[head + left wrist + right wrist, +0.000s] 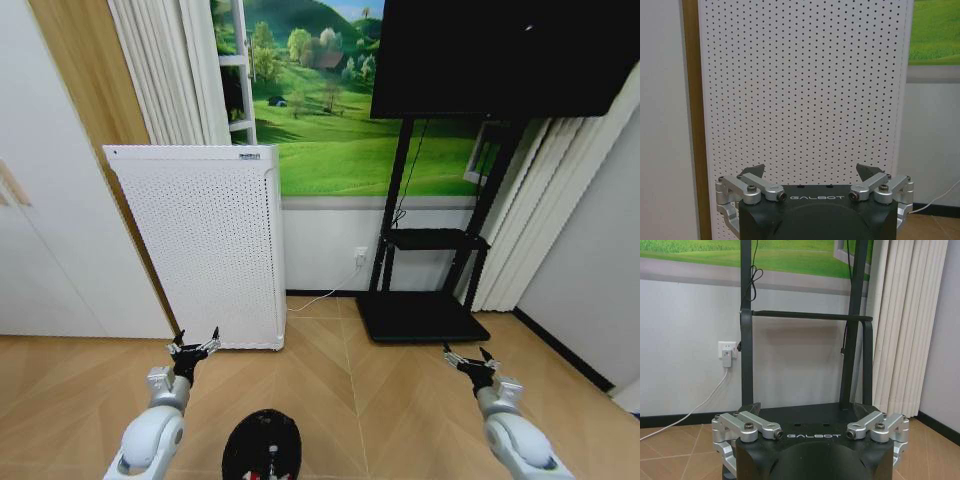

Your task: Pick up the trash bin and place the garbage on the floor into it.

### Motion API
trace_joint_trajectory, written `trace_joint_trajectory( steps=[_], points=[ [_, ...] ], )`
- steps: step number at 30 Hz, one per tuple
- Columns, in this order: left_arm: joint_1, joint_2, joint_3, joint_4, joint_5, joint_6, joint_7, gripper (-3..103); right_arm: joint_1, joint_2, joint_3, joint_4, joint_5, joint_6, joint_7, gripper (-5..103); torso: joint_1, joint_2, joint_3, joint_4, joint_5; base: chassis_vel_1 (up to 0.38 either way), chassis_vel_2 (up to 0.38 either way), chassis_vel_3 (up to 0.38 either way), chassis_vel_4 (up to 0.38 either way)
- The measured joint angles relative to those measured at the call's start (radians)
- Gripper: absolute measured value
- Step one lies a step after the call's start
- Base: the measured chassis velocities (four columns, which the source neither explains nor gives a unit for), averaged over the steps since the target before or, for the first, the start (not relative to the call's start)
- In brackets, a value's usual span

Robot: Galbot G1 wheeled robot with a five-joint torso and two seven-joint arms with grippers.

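Left gripper (194, 347): fingers spread, empty, facing white perforated appliance (205, 250) | Right gripper (468, 359): fingers spread, empty | Trash bin (262, 445): on floor between both grippers, below, nearer the left, untouched.

The trash bin (262, 446) sits low at about six o'clock in the head view, right at the near edge, so its lower part is cut off. It is a small, round, black thing with plain dark sides, standing upright with its open mouth facing up. Inside the mouth a few bits of the garbage (267, 462) show against the dark interior: a small red fleck and some pale, whitish scraps beside it. They are too small to tell apart or to say what each piece is.
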State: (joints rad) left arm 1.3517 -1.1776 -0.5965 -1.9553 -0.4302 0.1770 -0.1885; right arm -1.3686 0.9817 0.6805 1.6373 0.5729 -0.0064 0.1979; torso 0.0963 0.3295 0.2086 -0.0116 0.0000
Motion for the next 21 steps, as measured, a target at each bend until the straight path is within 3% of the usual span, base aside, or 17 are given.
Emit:
trace_joint_trajectory(
  steps=[21],
  points=[
    [0.0,0.0,0.0,0.0,0.0,0.0,0.0,100,0.0,0.0,0.0,0.0,0.0,0.0,0.0,100,0.028,0.088,0.06,0.0,0.0,0.0,0.0,0.0,0.0]
  ],
)
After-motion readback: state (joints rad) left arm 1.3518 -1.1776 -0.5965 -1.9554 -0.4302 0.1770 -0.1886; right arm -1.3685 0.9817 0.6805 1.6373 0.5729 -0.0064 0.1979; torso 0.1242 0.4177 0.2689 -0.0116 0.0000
